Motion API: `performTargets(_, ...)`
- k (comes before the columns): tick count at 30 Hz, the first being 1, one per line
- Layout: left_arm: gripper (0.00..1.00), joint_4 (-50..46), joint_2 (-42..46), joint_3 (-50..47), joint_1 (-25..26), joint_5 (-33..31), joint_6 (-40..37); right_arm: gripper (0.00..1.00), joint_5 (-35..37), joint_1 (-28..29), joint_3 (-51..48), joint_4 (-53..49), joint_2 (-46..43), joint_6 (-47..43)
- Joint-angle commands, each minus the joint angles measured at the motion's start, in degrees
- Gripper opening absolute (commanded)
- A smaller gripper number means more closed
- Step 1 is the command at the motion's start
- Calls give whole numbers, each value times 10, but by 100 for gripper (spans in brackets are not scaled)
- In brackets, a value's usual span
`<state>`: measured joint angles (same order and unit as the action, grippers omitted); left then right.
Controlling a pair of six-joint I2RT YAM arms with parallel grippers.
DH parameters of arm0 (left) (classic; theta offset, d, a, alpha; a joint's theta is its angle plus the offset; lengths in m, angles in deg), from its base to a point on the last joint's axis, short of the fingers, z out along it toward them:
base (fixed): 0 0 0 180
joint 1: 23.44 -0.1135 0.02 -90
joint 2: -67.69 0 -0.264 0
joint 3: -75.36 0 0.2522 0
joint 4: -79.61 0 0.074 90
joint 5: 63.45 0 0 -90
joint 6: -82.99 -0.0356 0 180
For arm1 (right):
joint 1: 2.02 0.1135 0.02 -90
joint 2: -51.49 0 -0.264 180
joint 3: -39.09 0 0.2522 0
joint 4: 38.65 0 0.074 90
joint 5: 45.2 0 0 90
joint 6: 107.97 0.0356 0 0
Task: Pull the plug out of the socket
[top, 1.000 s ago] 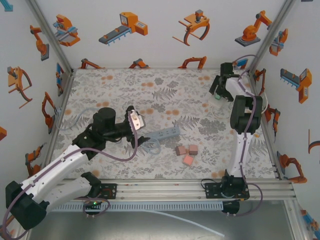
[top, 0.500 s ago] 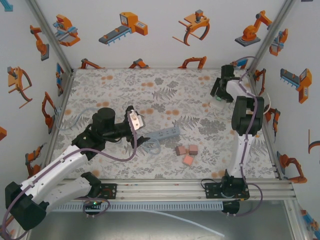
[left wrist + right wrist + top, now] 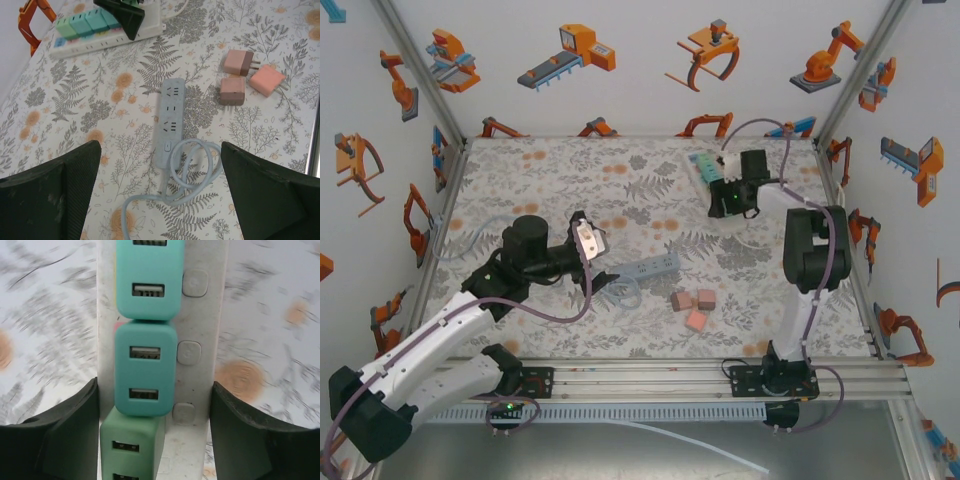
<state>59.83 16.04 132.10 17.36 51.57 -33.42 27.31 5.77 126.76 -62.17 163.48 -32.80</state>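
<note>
A white socket strip (image 3: 200,315) carries a row of plugs: two teal plugs (image 3: 146,367) and a green plug (image 3: 132,450) nearest my wrist. My right gripper (image 3: 154,440) straddles the strip's near end, a finger pressed on each long side. From above, the strip (image 3: 705,165) lies at the back of the table under my right gripper (image 3: 728,198). My left gripper (image 3: 588,240) hangs open over the middle, holding nothing. In the left wrist view the left gripper (image 3: 160,195) hangs above a coiled cord.
A grey-blue power strip (image 3: 170,120) with a coiled cord lies mid-table. Three loose pink plugs (image 3: 239,62) sit just right of it. Patterned walls close the table on the left, back and right.
My right arm has swung left from the back right corner toward the back middle, and its jaws have narrowed onto the white strip. The left arm has stayed put.
</note>
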Motion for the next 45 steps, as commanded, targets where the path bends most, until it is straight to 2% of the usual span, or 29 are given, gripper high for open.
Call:
performTargets(1, 97, 3, 10, -2, -3, 4, 8, 48, -117, 20, -17, 56, -40, -157)
performTargets(18, 97, 4, 7, -3, -4, 2, 12, 50, -199, 107, 80, -180, 19, -469)
performTargets(27, 97, 6, 9, -3, -5, 1, 15, 50, -187, 137, 107, -216, 50, -531)
performTargets(29, 97, 4, 9, -4, -5, -1, 13, 55, -185, 139, 106, -205, 53, -528)
performTargets(32, 97, 4, 9, -3, -5, -2, 13, 72, -184, 139, 104, -186, 49, -520)
performTargets(36, 97, 4, 9, -4, -6, -5, 12, 83, -182, 139, 99, -170, 35, -517)
performTargets(41, 97, 6, 7, -4, -12, -4, 14, 93, -191, 139, 85, -150, 17, -510)
performTargets(45, 97, 8, 3, -5, -16, -1, 15, 95, -202, 140, 79, -145, 2, -505)
